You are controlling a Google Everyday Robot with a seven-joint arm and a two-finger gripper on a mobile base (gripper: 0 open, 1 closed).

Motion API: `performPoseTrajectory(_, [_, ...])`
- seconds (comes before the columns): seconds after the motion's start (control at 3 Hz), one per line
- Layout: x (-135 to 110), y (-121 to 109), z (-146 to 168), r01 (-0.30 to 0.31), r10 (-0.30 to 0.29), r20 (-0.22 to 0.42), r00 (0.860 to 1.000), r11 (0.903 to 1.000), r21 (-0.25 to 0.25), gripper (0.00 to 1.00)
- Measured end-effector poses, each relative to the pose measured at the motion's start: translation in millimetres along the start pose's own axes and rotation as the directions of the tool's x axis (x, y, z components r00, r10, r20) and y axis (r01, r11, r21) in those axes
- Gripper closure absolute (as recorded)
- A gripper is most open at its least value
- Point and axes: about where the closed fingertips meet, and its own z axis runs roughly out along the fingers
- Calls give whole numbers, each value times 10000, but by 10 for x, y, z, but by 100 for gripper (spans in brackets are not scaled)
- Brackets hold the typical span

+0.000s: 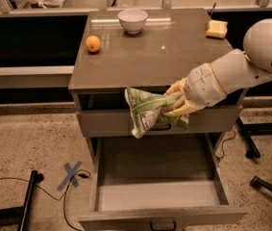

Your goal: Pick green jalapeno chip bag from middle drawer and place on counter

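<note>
The green jalapeno chip bag [145, 110] is green and white and crinkled. It hangs in the air in front of the cabinet, just below the counter's front edge. My gripper [172, 105] is shut on the bag's right side, its pale fingers [178, 110] wrapped around the foil, with the white arm reaching in from the right. The middle drawer [157, 196] is pulled out below, its pale grey floor bare. The counter [154, 57] is the glossy grey-brown top right behind the bag.
On the counter stand a white bowl [132, 20], an orange [92, 44] at the left and a yellow sponge-like block [216, 29] at the back right. A closed upper drawer front [102, 123] sits behind the bag. Chair legs [265, 184] stand right; a cable and blue tape cross [71, 175] lie left.
</note>
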Motion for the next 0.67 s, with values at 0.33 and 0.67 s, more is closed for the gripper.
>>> performPoseTrajectory(0.33, [8, 18, 13, 7, -7, 5, 10000, 10000, -25, 100])
performPoseTrajectory(0.67, [13, -11, -136, -75, 73, 50, 10000, 9996, 270, 100])
